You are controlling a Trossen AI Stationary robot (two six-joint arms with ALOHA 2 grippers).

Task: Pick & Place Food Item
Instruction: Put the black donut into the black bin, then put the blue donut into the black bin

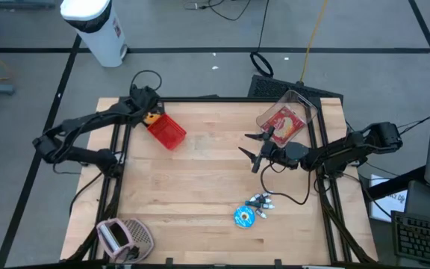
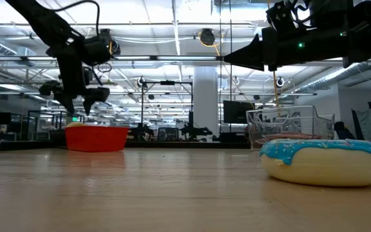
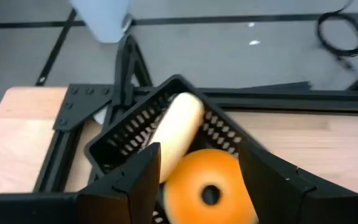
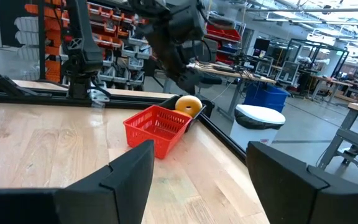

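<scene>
Spread jaws mark both grippers, neither holding anything. On the table's far left side, the left gripper [image 1: 152,107] hangs with its fingers apart just above a black slotted plastic basket [image 1: 167,131] that stands near that far corner of the pale wooden table [image 1: 192,194]. Its wrist camera looks down between the dark fingers [image 3: 132,186] onto an orange ring doughnut [image 3: 209,186] and a pale cream oblong bun [image 3: 174,134] lying side by side in the black basket. Across the table, the right gripper [image 1: 255,150] hovers open above the boards near the middle right, close to a clear plastic tray [image 1: 286,116] with a red item inside, set at the far right edge. Toward the near edge lies a blue-iced doughnut with sprinkles [image 1: 244,217], touching a small pile of silvery wrapped pieces [image 1: 261,201]. At the near left corner sits a pink mesh basket [image 1: 124,237], well apart from both arms
</scene>
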